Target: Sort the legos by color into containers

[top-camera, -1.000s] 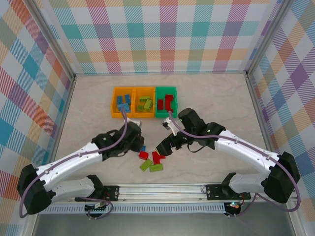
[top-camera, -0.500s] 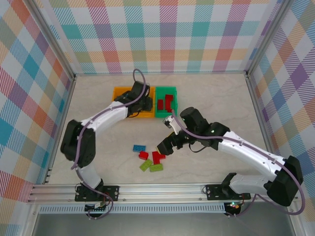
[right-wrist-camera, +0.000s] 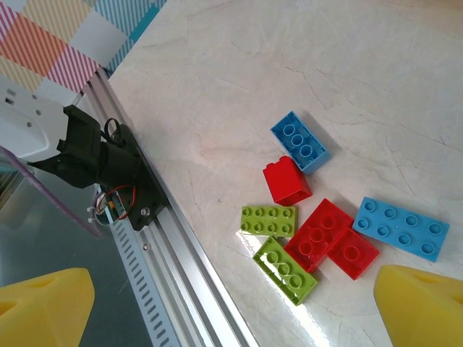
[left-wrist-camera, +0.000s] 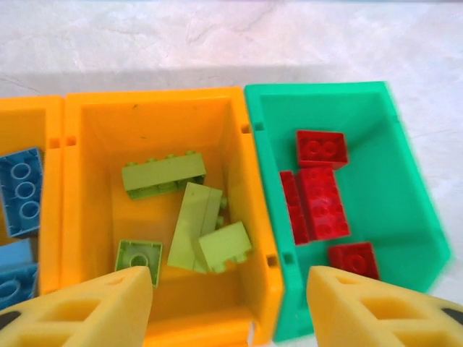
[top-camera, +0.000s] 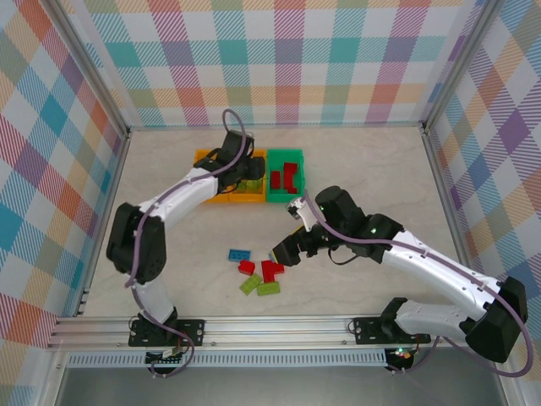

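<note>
Lying loose on the table (top-camera: 380, 169) near its front edge: loose legos (right-wrist-camera: 318, 231), red, blue and lime mixed. Lime legos (left-wrist-camera: 192, 224) sit in the middle orange bin (left-wrist-camera: 87, 144), red legos (left-wrist-camera: 322, 195) in the green bin (left-wrist-camera: 376, 116), and blue legos (left-wrist-camera: 20, 191) in the left orange bin (left-wrist-camera: 29, 116). Left gripper (left-wrist-camera: 231, 296) hovers over the middle orange bin, fingers apart, empty. Right gripper (right-wrist-camera: 231, 311) is above the loose legos, fingers apart, empty.

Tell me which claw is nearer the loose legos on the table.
Right. The right claw hovers just beside the loose legos, at their right edge; the left claw is far off, over the middle orange bin.
</note>
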Robot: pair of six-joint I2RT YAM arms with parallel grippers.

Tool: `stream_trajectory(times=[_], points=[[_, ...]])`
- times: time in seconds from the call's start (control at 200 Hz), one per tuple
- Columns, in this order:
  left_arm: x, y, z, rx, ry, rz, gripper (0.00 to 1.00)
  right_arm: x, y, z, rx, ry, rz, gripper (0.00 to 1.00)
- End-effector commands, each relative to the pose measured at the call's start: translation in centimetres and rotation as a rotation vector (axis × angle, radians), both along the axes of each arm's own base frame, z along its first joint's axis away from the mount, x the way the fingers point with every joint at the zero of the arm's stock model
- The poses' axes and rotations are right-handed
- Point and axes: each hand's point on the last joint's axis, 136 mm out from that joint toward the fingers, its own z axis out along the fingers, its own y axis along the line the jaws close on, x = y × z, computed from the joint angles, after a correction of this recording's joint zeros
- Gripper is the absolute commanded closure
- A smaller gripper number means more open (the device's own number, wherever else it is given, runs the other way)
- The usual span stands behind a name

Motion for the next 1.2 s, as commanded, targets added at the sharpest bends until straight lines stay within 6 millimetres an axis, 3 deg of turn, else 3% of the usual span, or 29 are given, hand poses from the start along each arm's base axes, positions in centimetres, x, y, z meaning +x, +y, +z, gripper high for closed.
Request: stream_trajectory(times=[0.0, 0.12, 0.26, 0.315, 0.38, 0.455, 0.715, 0.93, 1.065, 1.195], points=[[-4.6, 0.5, 3.8, -0.120, -0.016, -0.008, 0.36, 0.7, 0.7, -0.1, 0.011, -0.009, -0.015, 0.00], [-9.9, 2.6, 2.9, -0.174, 0.061, 0.107, 0.28, 2.0, 1.1, -0.3, 0.009, -0.044, -0.052, 0.00], [-16.5, 6.4, -1.1, -0.187, 0.224, 0.407, 0.25, 3.0, 1.5, -0.5, -0.001, -0.066, -0.069, 0.00], [-18.6, 6.5, -2.8, -0.249, 0.296, 0.464, 0.23, 3.2, 1.8, -0.6, -0.006, -0.065, -0.064, 0.00], [-20.9, 6.6, -5.2, -0.342, 0.403, 0.558, 0.10, 3.5, 2.2, -0.8, -0.015, -0.059, -0.058, 0.00], [-22.6, 6.1, -7.4, -0.438, 0.513, 0.629, 0.06, 3.6, 2.6, -1.1, -0.023, -0.044, -0.047, 0.00], [-23.0, 5.7, -10.9, -0.471, 0.604, 0.754, 0.03, 3.3, 2.1, -1.7, -0.041, -0.028, -0.053, 0.00], [-23.3, 3.5, -14.0, -0.564, 0.733, 0.816, 0.03, 3.0, 1.2, -1.8, -0.048, -0.044, -0.074, 0.00], [-22.9, 4.2, -14.7, -0.506, 0.712, 0.848, 0.07, 3.0, 1.2, -1.9, -0.047, -0.048, -0.074, 0.00], [-22.7, 4.5, -16.1, -0.510, 0.727, 0.898, 0.19, 3.0, 1.1, -1.9, -0.052, -0.055, -0.071, 0.00]])
